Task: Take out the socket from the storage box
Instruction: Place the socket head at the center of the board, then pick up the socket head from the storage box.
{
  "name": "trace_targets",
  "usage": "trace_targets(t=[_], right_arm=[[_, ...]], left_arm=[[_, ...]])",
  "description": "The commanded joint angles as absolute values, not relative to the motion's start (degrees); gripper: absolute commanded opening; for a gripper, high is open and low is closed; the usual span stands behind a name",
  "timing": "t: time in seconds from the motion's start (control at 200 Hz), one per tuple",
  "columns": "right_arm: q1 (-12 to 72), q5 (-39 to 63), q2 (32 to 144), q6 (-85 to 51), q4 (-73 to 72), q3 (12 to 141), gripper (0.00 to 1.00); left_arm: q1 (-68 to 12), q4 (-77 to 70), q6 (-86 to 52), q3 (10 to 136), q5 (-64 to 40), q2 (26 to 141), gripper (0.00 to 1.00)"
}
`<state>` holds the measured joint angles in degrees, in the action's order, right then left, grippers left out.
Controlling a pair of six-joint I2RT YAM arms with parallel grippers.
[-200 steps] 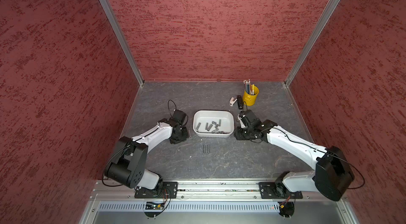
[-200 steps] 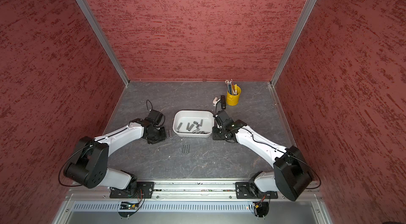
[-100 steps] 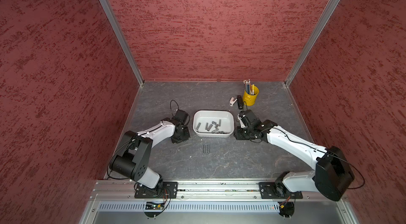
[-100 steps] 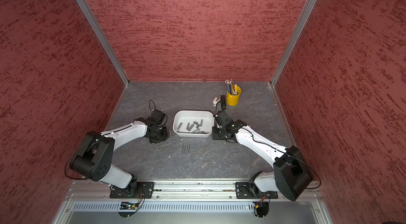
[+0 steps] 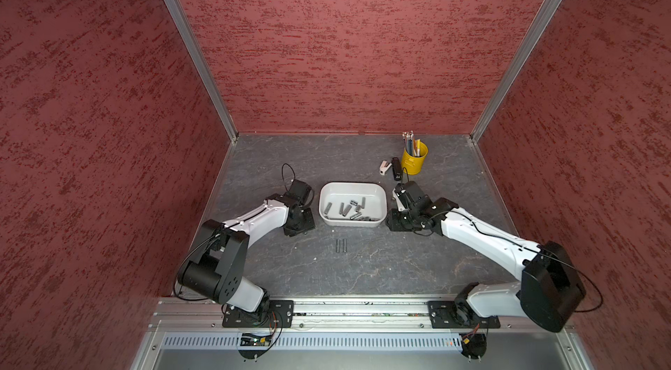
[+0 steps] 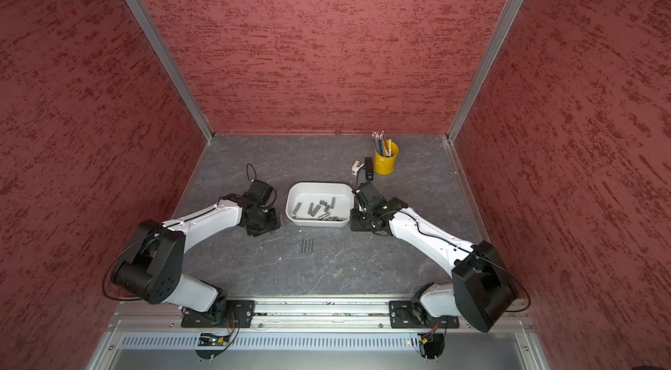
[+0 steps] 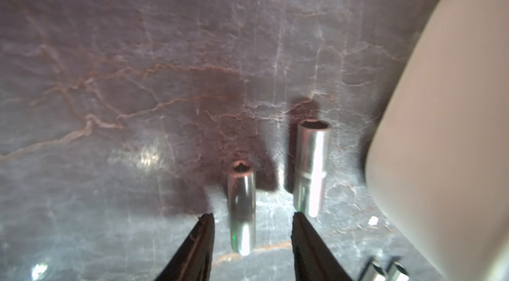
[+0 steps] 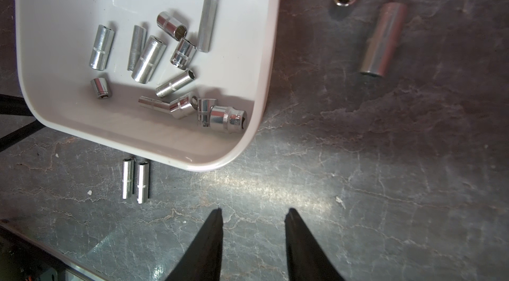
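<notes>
Our left claw [image 7: 252, 214] stands spread around a socket [image 7: 241, 199] lying on the surface [image 7: 110, 45] beside the storage box [image 7: 454, 128]; we should rise straight, touching nothing. Our right claw [image 8: 253, 210] hangs spread, empty.

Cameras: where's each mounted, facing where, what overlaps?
Top views: high over the front rail, looking down toward the back wall; left arm, right arm, storage box, yellow pencil bucket.
Left wrist: on the left arm, looking down past the open left pincer at two loose sockets beside the box.
Right wrist: on the right arm, looking down past the open right pincer at the sockets inside the box.
Shared: the socket pair before the box shows in the right wrist view and both top views.
</notes>
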<state>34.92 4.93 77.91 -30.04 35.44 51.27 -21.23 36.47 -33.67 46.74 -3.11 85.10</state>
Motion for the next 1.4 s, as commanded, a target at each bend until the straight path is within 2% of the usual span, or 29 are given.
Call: trace_targets(t=[0.0, 0.245, 0.536, 0.852, 1.393], right_arm=[[34.4, 5.7, 76.4, -30.6, 36.0, 53.0, 0.41], [34.9, 6.3, 78.7, -31.2, 37.7, 60.6, 0.41], [36.6, 5.2, 99.2, -33.1, 44.2, 79.6, 0.38], [37.5, 0.3, 115.3, -35.6, 48.2, 92.5, 0.36], [37.9, -4.8, 123.4, -36.9, 47.6, 96.8, 0.32]], left_arm=[[-21.5, 39.7, -32.9, 48.5, -2.8, 81.2, 0.5], [-21.0, 47.4, -30.7, 50.3, -0.3, 70.0, 0.53], [-20.7, 51.1, -27.6, 50.7, 1.5, 59.6, 0.56], [-21.5, 50.2, -27.9, 49.6, 2.4, 59.3, 0.56], [-21.7, 49.7, -28.2, 49.0, 3.6, 59.9, 0.56]])
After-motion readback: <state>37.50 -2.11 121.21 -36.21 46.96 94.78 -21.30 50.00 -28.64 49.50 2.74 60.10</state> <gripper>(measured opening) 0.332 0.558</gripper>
